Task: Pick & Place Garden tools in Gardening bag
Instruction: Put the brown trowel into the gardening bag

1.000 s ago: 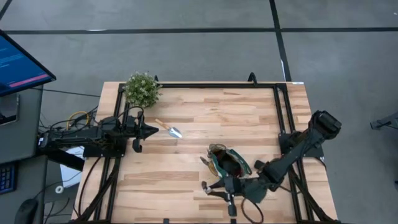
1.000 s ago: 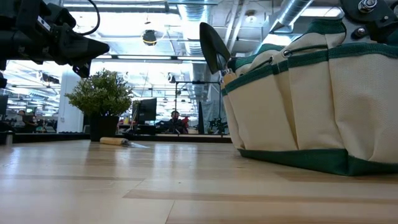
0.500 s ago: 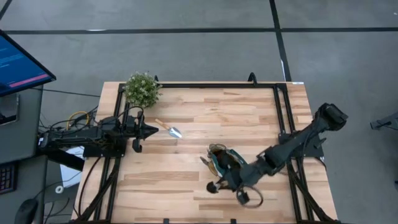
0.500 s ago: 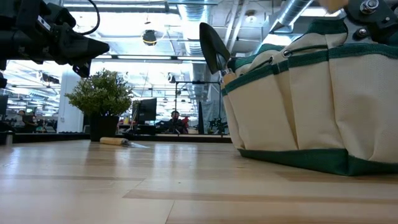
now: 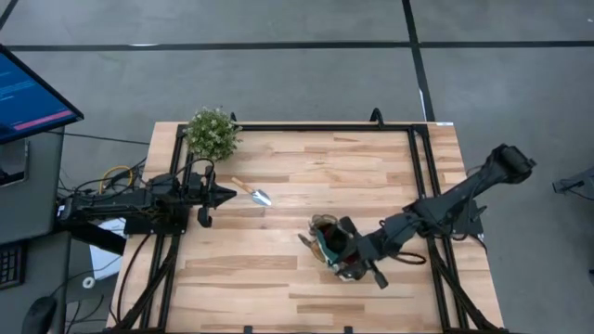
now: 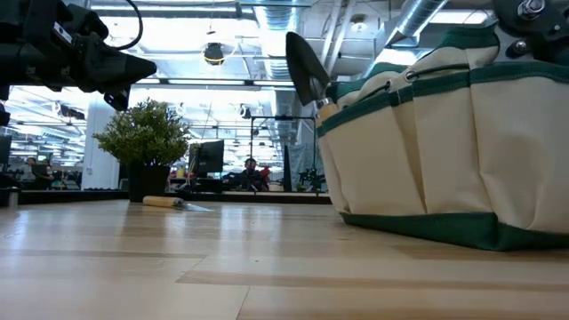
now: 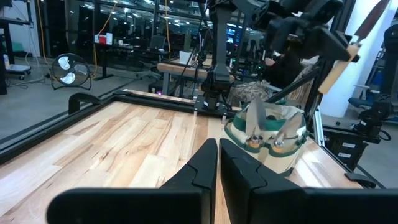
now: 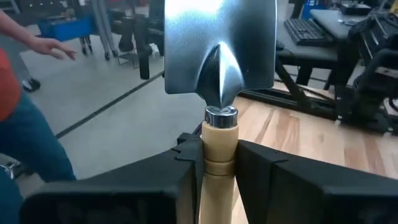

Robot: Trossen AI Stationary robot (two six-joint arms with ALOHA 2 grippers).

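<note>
Trowel in its grasp, the right gripper clamps the pale wooden handle, silver blade up, directly above the gardening bag near the table's front edge. Two tools already stand in side pockets of the bag, their blades angled upward. A second trowel lies on the table, just ahead of the left gripper, which hovers with its fingers pressed together, near the potted plant. Judging from the tight quarters, the handle could catch on the bag's green-trimmed rim or strike the pocketed tools on the way down, tipping the light canvas bag or leaving the trowel perched outside.
</note>
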